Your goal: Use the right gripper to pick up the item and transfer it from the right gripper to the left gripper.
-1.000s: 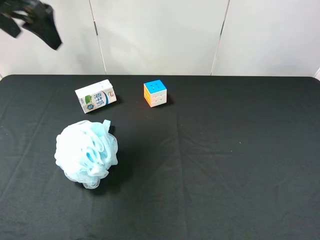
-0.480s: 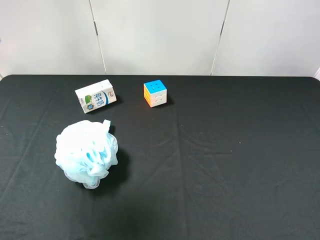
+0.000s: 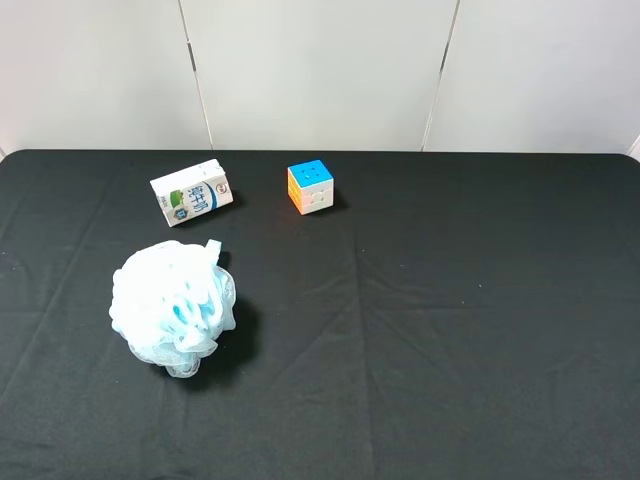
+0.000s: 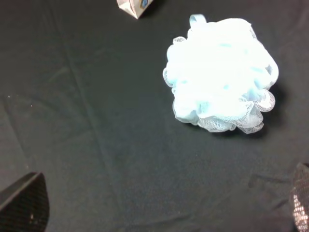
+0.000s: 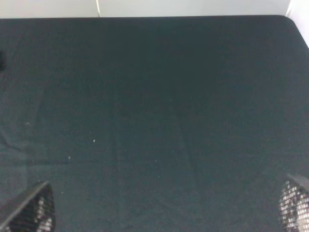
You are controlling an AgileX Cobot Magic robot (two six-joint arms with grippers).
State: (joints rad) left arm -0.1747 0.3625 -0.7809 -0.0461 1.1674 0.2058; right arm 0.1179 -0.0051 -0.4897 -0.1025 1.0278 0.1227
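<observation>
The item [image 3: 191, 193] lies on its side on the black worktop [image 3: 450, 300], near the back edge and toward the left of the exterior high view, with its blue writing and green grass picture facing the camera. Nothing touches it. Just to its right, apart from it, sits the puzzle cube [image 3: 310, 186], blue face up. In front of the item, nearer the camera, rests the pale-blue bath pouf [image 3: 173, 306], its small loop pointing back toward the carton.

No arm shows in the exterior high view.

The left wrist view looks down on the pouf [image 4: 221, 75] and catches only a corner of the item [image 4: 134, 6] at the frame edge. The left gripper [image 4: 159, 208] shows just 2 fingertips [image 4: 26, 203], spread far apart at opposite corners of the picture, so its fingers are released and hold nothing (they hang above bare cloth).

The right wrist view shows only bare black worktop [image 5: 154, 96] and a strip of pale wall beyond its far edge. The right gripper [image 5: 164, 205] likewise shows 2 mesh-patterned fingertips [image 5: 34, 210] set wide apart, released and empty, well away from the item.
</observation>
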